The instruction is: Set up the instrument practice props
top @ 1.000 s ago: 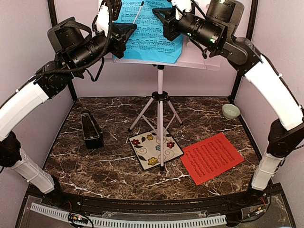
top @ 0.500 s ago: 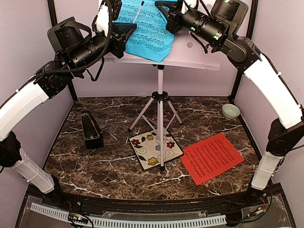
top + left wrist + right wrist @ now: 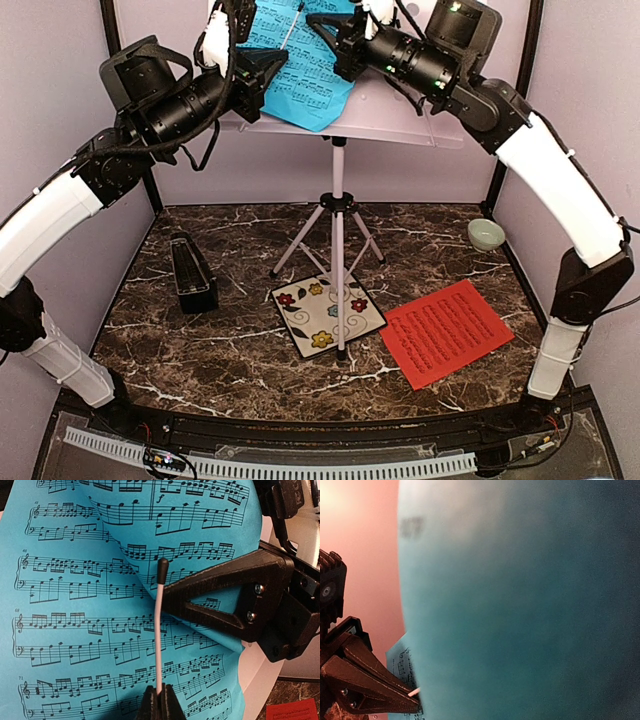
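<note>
- Music stand [image 3: 410, 115]: stands upright at the back of the marble table [image 3: 250, 360], with one tripod leg passing over the floral tile [image 3: 327, 313]. In my judgement, a sideways pull on the desk could rock it.
- Blue sheet [image 3: 310, 70]: lies askew on the stand's desk, buckled near its right edge. The right gripper [image 3: 335, 45] sits at that edge with one finger across the page. Its wrist view is mostly blurred blue, so I cannot tell whether it clamps the paper. Dragging risks a crease or tear.
- Red sheet [image 3: 447, 332]: flat on the table, front right, not yet on the stand.
- Metronome [image 3: 193, 272]: on the table at left, well apart from the stand.
- White rod [image 3: 158, 630]: pinched in the fully closed left gripper [image 3: 160, 702], over the page. Letting go early could pin the sheet crooked.
</note>
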Robot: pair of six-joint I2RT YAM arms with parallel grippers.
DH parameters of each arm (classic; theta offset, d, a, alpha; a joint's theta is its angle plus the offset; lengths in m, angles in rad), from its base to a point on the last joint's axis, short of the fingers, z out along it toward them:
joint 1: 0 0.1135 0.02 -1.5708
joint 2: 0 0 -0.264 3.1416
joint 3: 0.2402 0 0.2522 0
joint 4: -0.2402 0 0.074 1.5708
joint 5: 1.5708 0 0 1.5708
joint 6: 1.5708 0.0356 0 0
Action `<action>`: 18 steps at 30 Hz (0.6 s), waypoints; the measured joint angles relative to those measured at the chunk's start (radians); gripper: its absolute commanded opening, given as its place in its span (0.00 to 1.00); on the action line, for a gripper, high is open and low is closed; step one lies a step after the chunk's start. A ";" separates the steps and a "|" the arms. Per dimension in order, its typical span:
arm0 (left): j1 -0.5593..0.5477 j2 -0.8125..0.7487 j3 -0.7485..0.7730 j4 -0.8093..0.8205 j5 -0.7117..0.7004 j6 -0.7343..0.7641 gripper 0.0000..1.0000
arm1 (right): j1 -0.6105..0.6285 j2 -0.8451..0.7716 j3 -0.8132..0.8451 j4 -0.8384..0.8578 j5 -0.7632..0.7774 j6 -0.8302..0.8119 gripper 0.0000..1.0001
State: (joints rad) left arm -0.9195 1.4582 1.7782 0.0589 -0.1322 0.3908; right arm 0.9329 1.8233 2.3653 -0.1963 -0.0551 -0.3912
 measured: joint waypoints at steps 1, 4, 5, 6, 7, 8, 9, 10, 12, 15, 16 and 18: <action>0.001 0.000 0.000 0.000 0.000 0.000 0.00 | 0.000 0.000 0.000 0.000 0.000 -0.005 0.00; 0.001 0.000 -0.006 0.012 -0.001 0.000 0.00 | -0.002 -0.005 -0.003 -0.002 0.003 -0.023 0.00; 0.001 -0.002 -0.014 0.023 0.000 0.000 0.00 | -0.003 -0.010 -0.007 -0.005 0.003 -0.027 0.00; 0.001 -0.005 -0.024 0.032 0.000 0.000 0.00 | -0.006 -0.017 -0.016 -0.009 0.002 -0.031 0.00; 0.001 -0.009 -0.033 0.042 0.002 -0.001 0.00 | -0.012 -0.027 -0.025 -0.013 -0.001 -0.035 0.00; 0.001 -0.018 -0.052 0.062 0.005 -0.001 0.00 | -0.016 -0.036 -0.034 -0.016 -0.002 -0.038 0.00; 0.001 -0.024 -0.063 0.073 0.010 0.000 0.00 | -0.022 -0.045 -0.040 -0.018 -0.004 -0.041 0.00; 0.001 -0.031 -0.076 0.087 0.018 -0.001 0.00 | -0.029 -0.053 -0.043 -0.021 -0.008 -0.043 0.00; 0.002 -0.040 -0.094 0.107 0.031 0.001 0.00 | -0.040 -0.066 -0.044 -0.022 -0.016 -0.049 0.00; 0.002 -0.048 -0.119 0.136 0.047 0.010 0.00 | -0.047 -0.076 -0.043 -0.026 -0.018 -0.065 0.00; 0.002 -0.049 -0.121 0.143 0.050 0.012 0.00 | -0.049 -0.077 -0.039 -0.032 -0.018 -0.072 0.00; 0.002 -0.049 -0.124 0.154 0.059 0.016 0.00 | -0.050 -0.076 -0.032 -0.042 -0.021 -0.084 0.00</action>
State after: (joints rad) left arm -0.9176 1.4094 1.6539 0.2131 -0.0731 0.4065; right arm 0.8833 1.7470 2.3337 -0.2386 -0.0765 -0.4751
